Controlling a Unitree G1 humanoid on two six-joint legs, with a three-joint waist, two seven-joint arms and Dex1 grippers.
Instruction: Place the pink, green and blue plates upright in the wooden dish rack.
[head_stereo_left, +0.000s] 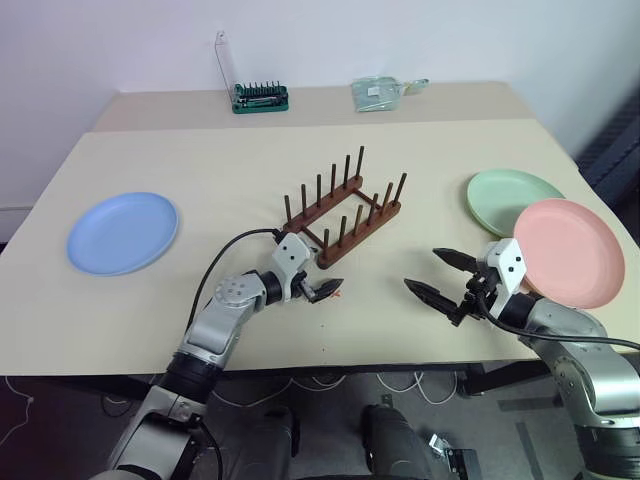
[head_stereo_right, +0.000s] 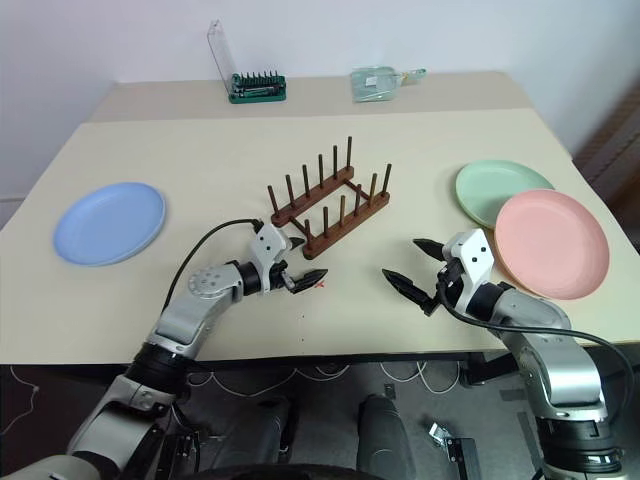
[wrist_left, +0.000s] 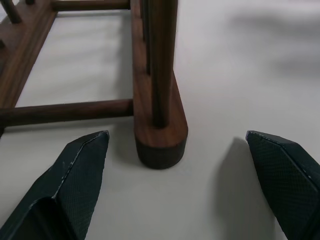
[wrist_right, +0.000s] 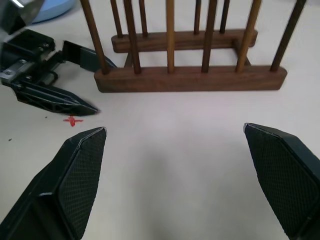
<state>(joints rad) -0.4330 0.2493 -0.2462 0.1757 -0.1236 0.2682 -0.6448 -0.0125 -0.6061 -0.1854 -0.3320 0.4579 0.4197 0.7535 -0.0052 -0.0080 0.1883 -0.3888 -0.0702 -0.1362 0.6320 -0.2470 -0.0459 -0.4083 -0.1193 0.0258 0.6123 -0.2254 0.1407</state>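
The wooden dish rack (head_stereo_left: 340, 212) stands empty at the table's middle, set at an angle. The blue plate (head_stereo_left: 122, 232) lies flat at the left. At the right the green plate (head_stereo_left: 505, 190) lies flat, and the pink plate (head_stereo_left: 570, 250) overlaps its near edge. My left gripper (head_stereo_left: 322, 275) is open at the rack's near end; in the left wrist view the rounded end of one rail (wrist_left: 160, 135) sits between its fingers, touching neither. My right gripper (head_stereo_left: 432, 273) is open and empty, low over the table between the rack and the pink plate, pointing towards the rack.
A green tool holder with a clear lid (head_stereo_left: 260, 97) and a clear plastic bag (head_stereo_left: 380, 92) sit at the far edge. A small red mark (wrist_right: 73, 120) is on the table by the left fingers. Bare tabletop lies between the rack and each plate.
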